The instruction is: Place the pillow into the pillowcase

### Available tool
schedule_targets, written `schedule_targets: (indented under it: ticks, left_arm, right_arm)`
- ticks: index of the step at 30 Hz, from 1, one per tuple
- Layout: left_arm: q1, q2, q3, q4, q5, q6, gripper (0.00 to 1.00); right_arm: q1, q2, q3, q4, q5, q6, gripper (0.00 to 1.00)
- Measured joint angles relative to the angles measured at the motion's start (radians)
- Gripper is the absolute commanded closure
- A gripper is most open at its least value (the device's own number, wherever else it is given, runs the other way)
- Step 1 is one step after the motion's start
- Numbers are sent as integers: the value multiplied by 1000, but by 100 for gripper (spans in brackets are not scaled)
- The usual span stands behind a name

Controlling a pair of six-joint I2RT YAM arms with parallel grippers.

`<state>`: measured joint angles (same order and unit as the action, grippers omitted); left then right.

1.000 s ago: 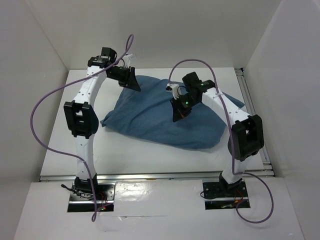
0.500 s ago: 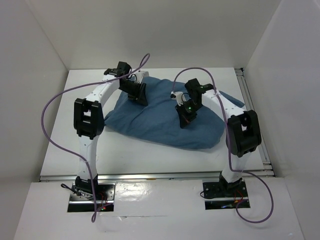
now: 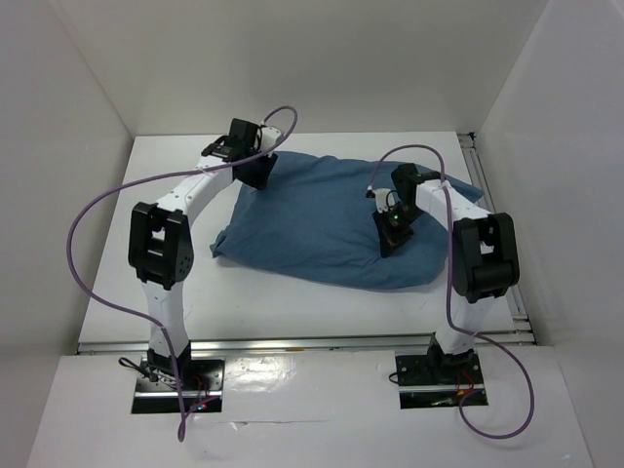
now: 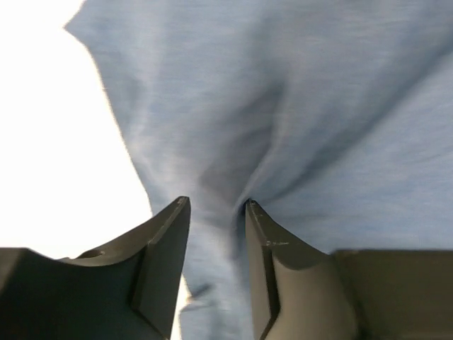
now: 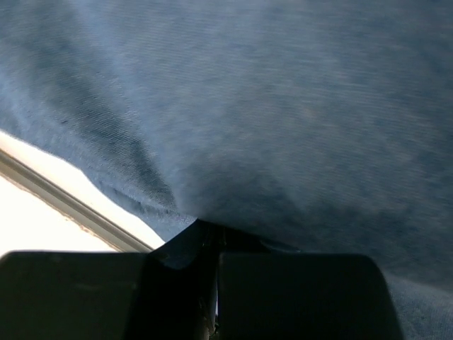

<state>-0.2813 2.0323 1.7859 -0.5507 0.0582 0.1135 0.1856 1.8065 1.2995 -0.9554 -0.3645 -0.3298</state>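
Blue pillowcase [image 3: 327,229] sits puffed up mid-table [image 3: 283,307]. No pillow showing, so it's probably inside. The left pincer [image 4: 216,212] is part open at its far-left corner, and the right pincer [image 5: 212,234] is clamped on cloth. It's floppy, light stuff, so grab the hems.

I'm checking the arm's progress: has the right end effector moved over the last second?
Yes. The right end effector has shifted rightward and nearer, toward the table's right rail, across the pillowcase.
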Motion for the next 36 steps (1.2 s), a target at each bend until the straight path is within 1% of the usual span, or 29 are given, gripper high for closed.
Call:
schedule_targets:
  ticks: [2, 3, 4, 7, 10, 14, 20, 21, 23, 25, 26, 27, 28, 29, 36]
  left_arm:
    - [0, -11, -24, 33, -55, 14, 48]
    - [1, -11, -27, 39, -73, 16, 45]
    - [4, -11, -26, 43, -84, 16, 45]
    - [27, 9, 26, -1, -53, 11, 44]
    - [62, 64, 129, -29, 22, 2, 43]
    - [98, 109, 168, -45, 115, -16, 41]
    - [123, 241, 286, -124, 324, -37, 40]
    - [126, 253, 289, -128, 353, -38, 41]
    - [130, 260, 287, -132, 395, -40, 47]
    - [135, 261, 286, -132, 426, -40, 59]
    - [137, 261, 286, -130, 437, -44, 68]
    - [138, 261, 286, -129, 448, -43, 90]
    - [138, 261, 286, -130, 455, -50, 98]
    - [138, 261, 284, -128, 463, -46, 100]
    - [163, 249, 206, -41, 451, -99, 100]
  right_arm:
    - [-22, 0, -11, 0, 7, 3, 100]
    - [-30, -2, -14, 0, 11, 3, 100]
    - [-35, -3, -16, -1, 15, 3, 100]
    - [-43, -3, -17, -3, 21, 3, 100]
    - [-42, -4, -17, -3, 23, 3, 100]
    - [-42, -4, -17, -3, 23, 3, 100]
    - [-39, -6, -17, -4, 25, 1, 100]
    - [-39, -6, -17, -4, 25, -1, 100]
    - [-39, -6, -17, -5, 29, -2, 100]
    - [-39, -6, -17, -6, 29, -4, 100]
    - [-39, -6, -17, -6, 29, -5, 100]
    - [-39, -6, -17, -6, 29, -5, 100]
    - [-39, -6, -17, -6, 28, -5, 100]
    - [-39, -6, -17, -6, 28, -5, 100]
    - [-39, -6, -17, -6, 28, -9, 100]
